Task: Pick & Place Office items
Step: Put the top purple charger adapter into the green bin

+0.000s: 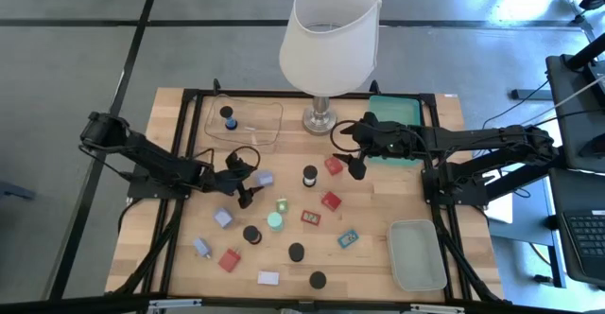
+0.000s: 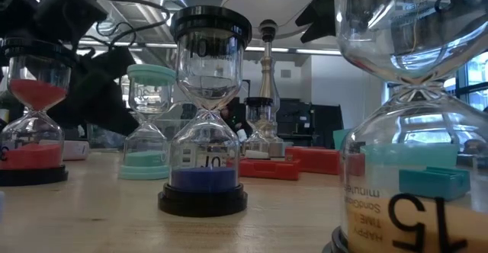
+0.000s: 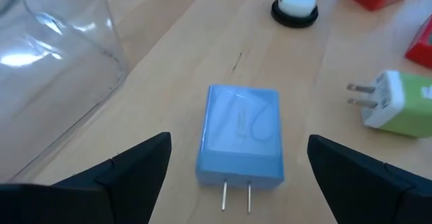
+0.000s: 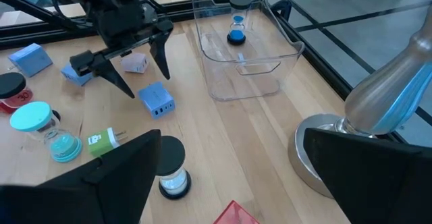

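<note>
Left gripper (image 3: pixel 236 177) is hovering wide open around a blue plug adapter (image 3: pixel 239 135) lying mid-table. Right gripper (image 4: pixel 229 177), also spread wide, is hanging near the lamp (image 1: pixel 328 40). A sand timer (image 2: pixel 423 192) is reading "15".

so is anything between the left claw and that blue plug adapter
Nothing visible is. In the left wrist view the blue plug adapter lies flat on the wood, prongs toward the camera, in the open gap between the left claw fingers. The green-and-white plug and the clear tray sit off to either side.
</note>
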Action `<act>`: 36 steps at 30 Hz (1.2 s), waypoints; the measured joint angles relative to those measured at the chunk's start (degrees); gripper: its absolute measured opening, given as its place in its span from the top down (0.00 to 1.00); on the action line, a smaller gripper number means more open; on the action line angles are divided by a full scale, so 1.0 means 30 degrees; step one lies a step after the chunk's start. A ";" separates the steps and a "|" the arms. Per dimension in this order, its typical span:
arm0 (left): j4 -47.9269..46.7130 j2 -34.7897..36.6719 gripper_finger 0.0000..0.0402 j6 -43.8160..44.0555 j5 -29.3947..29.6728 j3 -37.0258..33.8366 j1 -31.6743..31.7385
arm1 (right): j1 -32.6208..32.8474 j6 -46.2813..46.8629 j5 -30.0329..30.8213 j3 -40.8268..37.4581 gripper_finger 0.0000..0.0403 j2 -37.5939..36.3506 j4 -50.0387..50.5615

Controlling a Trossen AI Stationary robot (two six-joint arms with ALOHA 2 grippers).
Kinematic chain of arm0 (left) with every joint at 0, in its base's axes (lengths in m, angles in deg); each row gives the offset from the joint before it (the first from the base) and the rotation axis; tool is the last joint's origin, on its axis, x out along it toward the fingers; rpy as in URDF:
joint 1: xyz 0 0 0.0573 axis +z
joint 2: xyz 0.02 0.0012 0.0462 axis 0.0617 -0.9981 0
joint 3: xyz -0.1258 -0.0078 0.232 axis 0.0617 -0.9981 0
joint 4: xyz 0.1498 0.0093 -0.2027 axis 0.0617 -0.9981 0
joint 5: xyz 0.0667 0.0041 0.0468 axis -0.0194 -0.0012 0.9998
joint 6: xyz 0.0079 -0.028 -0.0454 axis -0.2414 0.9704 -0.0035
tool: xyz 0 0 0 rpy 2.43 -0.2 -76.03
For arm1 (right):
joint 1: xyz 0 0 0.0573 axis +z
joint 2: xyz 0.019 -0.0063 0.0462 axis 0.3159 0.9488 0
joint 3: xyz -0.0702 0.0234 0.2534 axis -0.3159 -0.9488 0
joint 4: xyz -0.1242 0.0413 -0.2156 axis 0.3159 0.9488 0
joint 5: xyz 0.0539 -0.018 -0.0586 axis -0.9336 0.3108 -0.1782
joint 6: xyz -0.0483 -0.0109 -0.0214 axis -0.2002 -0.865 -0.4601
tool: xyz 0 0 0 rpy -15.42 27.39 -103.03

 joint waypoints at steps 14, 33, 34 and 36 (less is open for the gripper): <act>0.2526 -0.3355 0.21 0.0249 -0.0039 0.0015 0.0000 | 0.0000 0.0005 0.0015 0.0000 0.09 0.0000 0.0000; 0.4457 -0.3348 0.49 -0.1003 0.2787 0.0969 -0.0320 | -0.0002 0.0001 0.0051 0.0000 0.09 0.0000 0.0000; 0.4464 -0.3348 0.49 -0.1658 0.3270 0.1201 -0.0426 | -0.0005 0.0002 0.0046 0.0000 0.09 0.0000 0.0000; 0.4439 -0.3348 0.49 -0.3131 0.4275 0.1775 -0.0640 | 0.0000 0.0004 0.0051 0.0000 0.09 0.0000 0.0000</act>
